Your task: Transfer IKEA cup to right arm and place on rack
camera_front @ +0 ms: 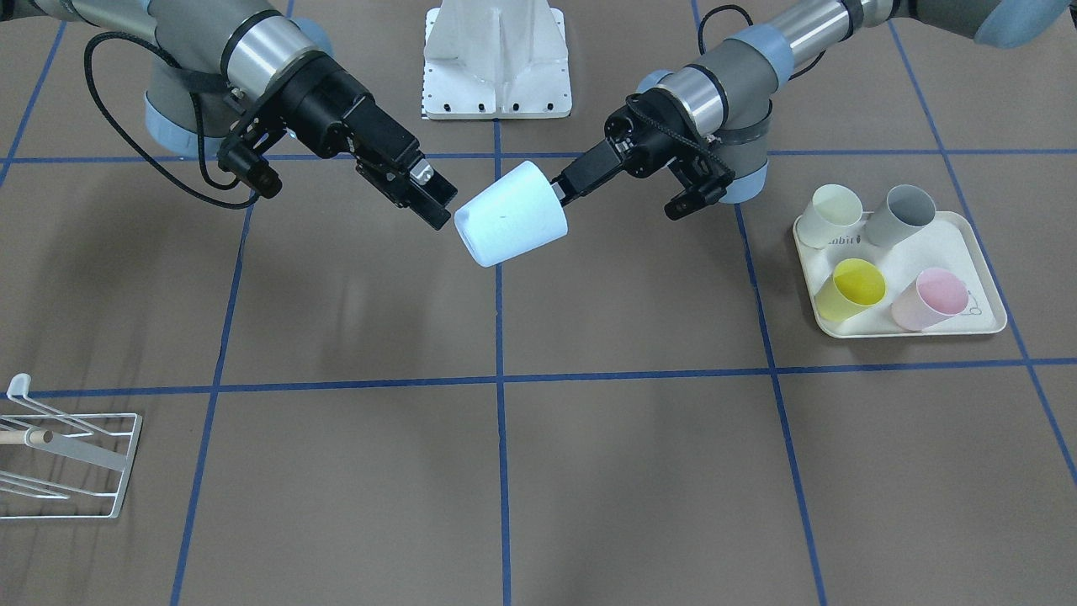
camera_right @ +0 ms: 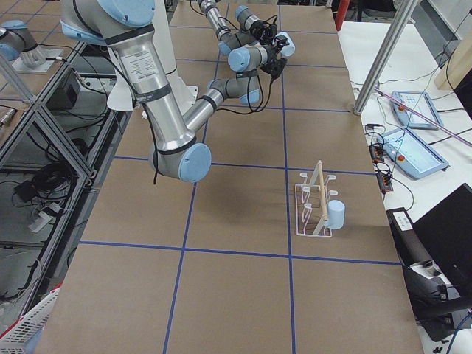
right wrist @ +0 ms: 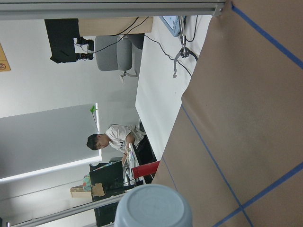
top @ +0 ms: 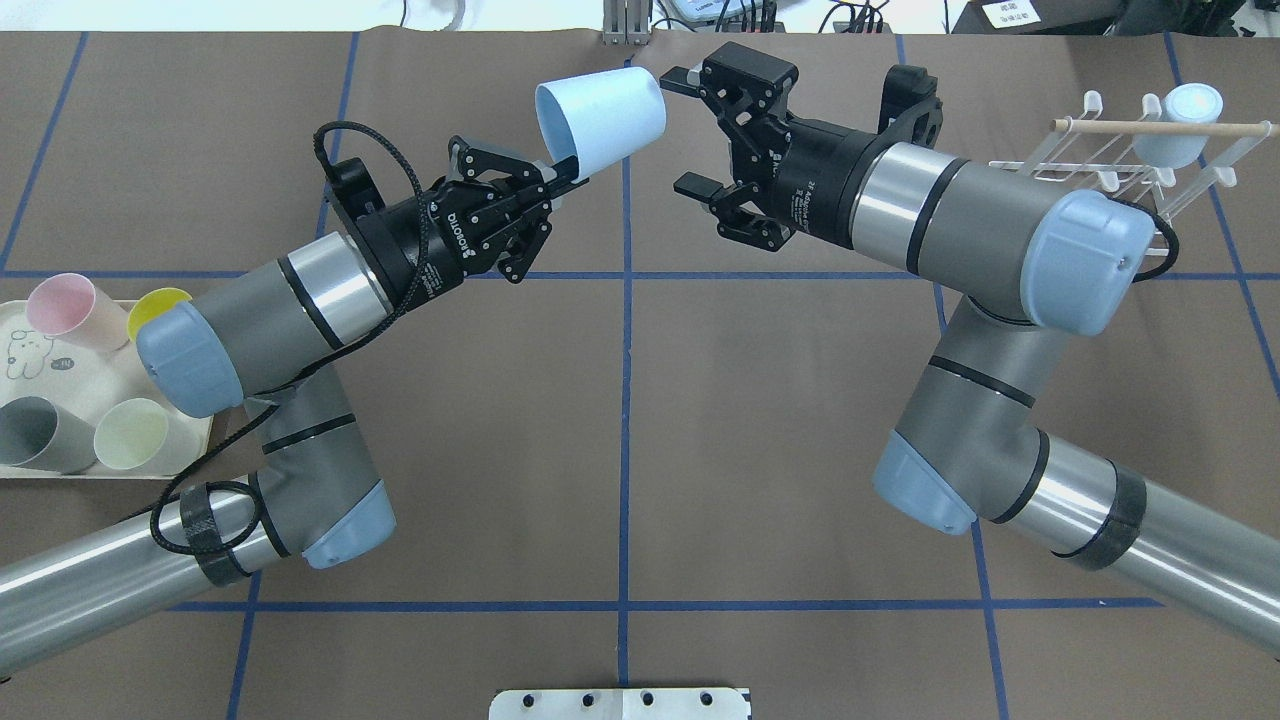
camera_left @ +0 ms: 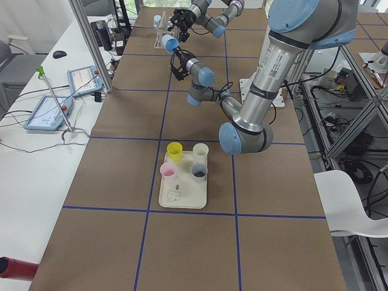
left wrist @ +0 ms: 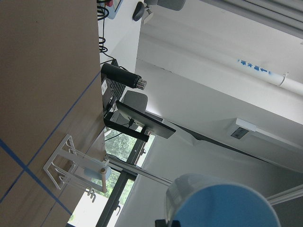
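Note:
A light-blue IKEA cup [top: 602, 118] hangs on its side above the table's far middle. My left gripper [top: 568, 168] is shut on the cup's rim [camera_front: 557, 190], with the mouth turned towards the left arm. The cup's base [right wrist: 154, 205] faces my right gripper [top: 688, 130], which is open. Its fingers are spread just beside the base and do not touch it; from the front the right gripper [camera_front: 439, 204] sits close against the cup [camera_front: 511, 215]. The white wire rack [top: 1120, 160] stands at the far right, beyond the right arm [top: 960, 220].
Another light-blue cup [top: 1183, 125] hangs on the rack [camera_right: 316, 203]. At the left edge a cream tray [camera_front: 976, 324] carries several cups: yellow, pink, grey and cream. A white mounting plate [camera_front: 496, 59] lies at the robot's base. A person sits beyond the table [right wrist: 116, 137].

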{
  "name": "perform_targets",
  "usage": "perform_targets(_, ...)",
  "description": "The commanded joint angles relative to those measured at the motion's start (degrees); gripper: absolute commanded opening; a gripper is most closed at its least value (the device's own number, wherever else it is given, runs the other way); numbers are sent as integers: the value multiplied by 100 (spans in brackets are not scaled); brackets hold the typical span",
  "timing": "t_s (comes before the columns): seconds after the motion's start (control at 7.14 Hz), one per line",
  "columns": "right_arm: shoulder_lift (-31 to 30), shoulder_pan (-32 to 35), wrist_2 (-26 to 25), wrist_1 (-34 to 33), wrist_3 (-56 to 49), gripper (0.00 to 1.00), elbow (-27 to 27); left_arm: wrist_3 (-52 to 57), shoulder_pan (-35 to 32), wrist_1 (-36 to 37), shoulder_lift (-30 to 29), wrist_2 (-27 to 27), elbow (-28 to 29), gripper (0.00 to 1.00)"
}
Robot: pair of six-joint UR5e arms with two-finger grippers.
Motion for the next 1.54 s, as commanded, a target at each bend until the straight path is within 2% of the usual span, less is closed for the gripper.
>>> perform_targets(0.0,22,0,-13,0,1,100,-18,6,58,26,-30,79,46,0)
perform_targets(0.28,22,0,-13,0,1,100,-27,14,206,79,-135,272,46,0)
perform_targets(1.4,22,0,-92,-9,1,100,-71,137,348,272,-319,316,28,0)
